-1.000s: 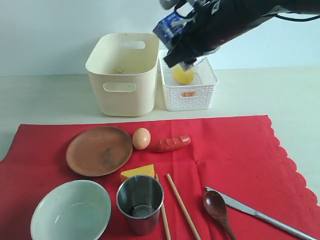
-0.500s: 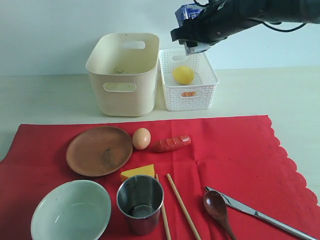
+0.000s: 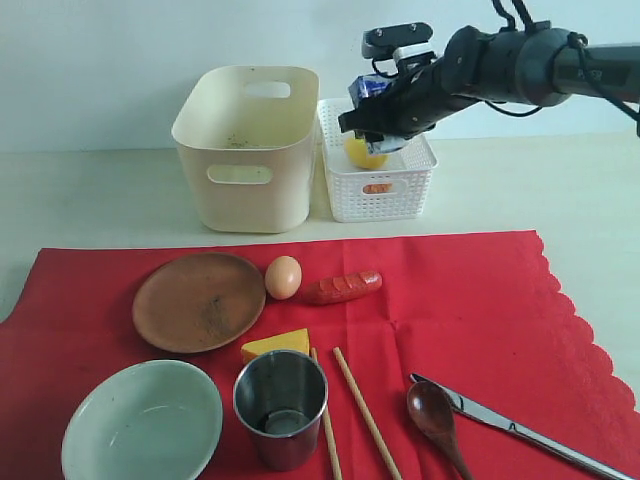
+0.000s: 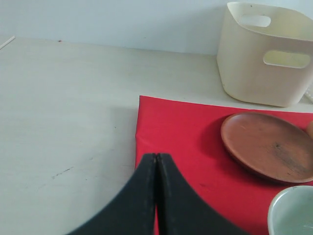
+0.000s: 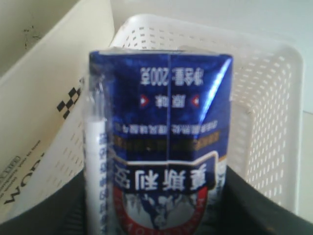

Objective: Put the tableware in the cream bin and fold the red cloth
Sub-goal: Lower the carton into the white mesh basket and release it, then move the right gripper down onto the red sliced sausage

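The red cloth (image 3: 440, 310) lies flat and carries the brown plate (image 3: 198, 301), pale bowl (image 3: 141, 420), steel cup (image 3: 280, 406), two chopsticks (image 3: 365, 412), dark spoon (image 3: 436, 414) and knife (image 3: 520, 431). Behind it stands the cream bin (image 3: 247, 145). My right gripper (image 3: 375, 112) is shut on a blue milk carton (image 5: 159, 142), holding it over the white lattice basket (image 3: 378, 180). In the left wrist view my left gripper (image 4: 156, 156) is shut on nothing above the cloth's (image 4: 181, 132) left corner, near the plate (image 4: 269, 146).
A lemon (image 3: 360, 155) lies in the white basket (image 5: 264, 98). An egg (image 3: 283, 277), a sausage (image 3: 342, 287) and a cheese wedge (image 3: 274, 345) sit on the cloth among the tableware. Bare pale table (image 4: 63, 107) extends to the cloth's left.
My right arm has swung to the right and then lowered the milk carton down toward the white basket. The tableware and cloth have not moved.
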You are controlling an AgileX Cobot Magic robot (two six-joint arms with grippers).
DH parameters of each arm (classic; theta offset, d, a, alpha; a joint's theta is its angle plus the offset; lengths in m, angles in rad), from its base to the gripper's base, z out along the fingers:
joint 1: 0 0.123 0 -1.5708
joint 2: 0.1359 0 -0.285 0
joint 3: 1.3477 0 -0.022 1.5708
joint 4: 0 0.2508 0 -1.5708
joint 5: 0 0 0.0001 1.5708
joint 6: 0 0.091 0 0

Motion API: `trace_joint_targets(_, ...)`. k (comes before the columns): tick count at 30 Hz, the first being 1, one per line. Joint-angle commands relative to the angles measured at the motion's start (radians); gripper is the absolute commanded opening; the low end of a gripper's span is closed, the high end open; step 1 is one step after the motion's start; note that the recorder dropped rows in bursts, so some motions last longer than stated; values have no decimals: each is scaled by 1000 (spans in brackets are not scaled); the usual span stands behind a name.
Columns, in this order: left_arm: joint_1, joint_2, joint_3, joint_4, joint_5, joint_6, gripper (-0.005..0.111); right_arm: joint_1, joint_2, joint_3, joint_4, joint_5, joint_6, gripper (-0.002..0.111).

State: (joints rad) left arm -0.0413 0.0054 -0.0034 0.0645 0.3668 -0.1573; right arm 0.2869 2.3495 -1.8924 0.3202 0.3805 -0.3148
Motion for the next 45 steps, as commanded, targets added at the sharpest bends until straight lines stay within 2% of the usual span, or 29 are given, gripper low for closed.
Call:
trace_joint_targets(1,2,-5,3,1,-11,0,0,-4,31,-40,2,-31,3,2)
trace_joint_targets(8,2,-5,3,1,-11,0,0,-4,76,-64,2,-44,3,25)
trace_joint_targets(16,2,-5,3,1,-11,0,0,-4,81,-69,2,-77,3,71)
trace_joint_targets(19,2,-5,3,1,-11,0,0,-4,57,-69,2,-77,3,80)
trace_joint_targets(27,2,-5,3,1,-11,0,0,-4,-37,-69,-9,14,3,82)
trace_joint_targets(45,2,-5,3,1,-11,0,0,-2,-234,-69,1,482,3,79)
